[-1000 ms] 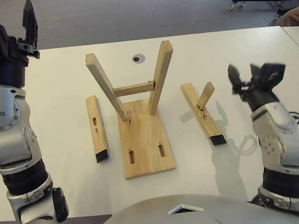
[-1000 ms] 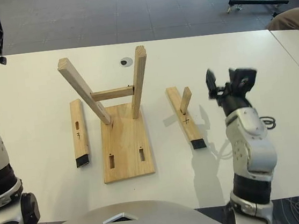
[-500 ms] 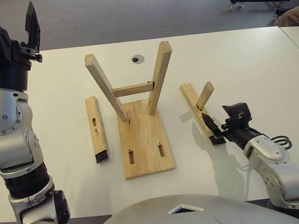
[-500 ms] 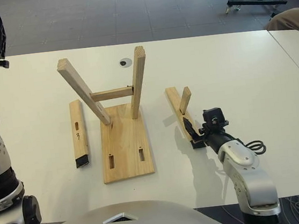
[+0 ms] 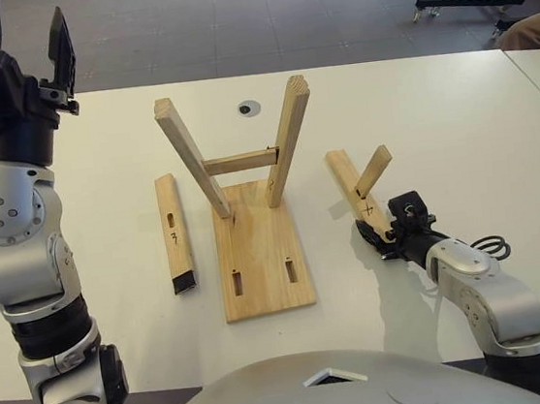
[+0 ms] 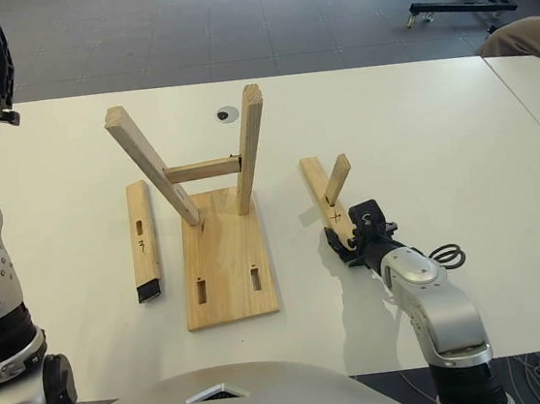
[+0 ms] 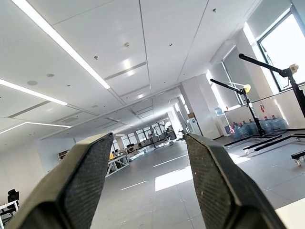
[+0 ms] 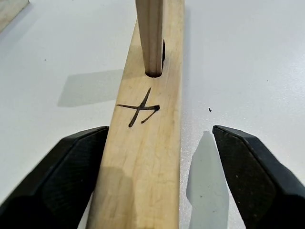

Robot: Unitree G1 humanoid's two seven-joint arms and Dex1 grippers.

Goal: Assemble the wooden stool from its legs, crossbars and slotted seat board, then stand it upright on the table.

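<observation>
Straddling the near end of the marked leg [image 8: 147,143], the right gripper [image 5: 380,238] sits low on the table [image 5: 456,122] with its jaws spread wide. One finger is close beside the wood; the other is apart from it, with bare tabletop between. It has hold of nothing. Just ahead of the jaws a short crossbar [image 8: 149,33] stands tilted in the leg's slot, past a pen cross drawn on the wood.

Further out on the jaws' inner side lies the seat board [image 5: 261,252]. Two legs [image 5: 190,157] are already planted at its far end and joined by a crossbar [image 5: 241,160], and the two near slots [image 5: 239,282] are empty. Beyond the board, a loose leg [image 5: 174,232] lies flat.

The left gripper [image 5: 22,40] is raised well above the table, pointing upward with its jaws parted and nothing between them.

The step in hand looks like picking up the marked leg with its crossbar, so the stool is roughly half built. The next move calls for closing squarely on the leg's flanks, low enough for a firm hold and clear of the tilted crossbar. The leg then has to be lifted without shaking that loose joint apart before its end goes to an empty slot
</observation>
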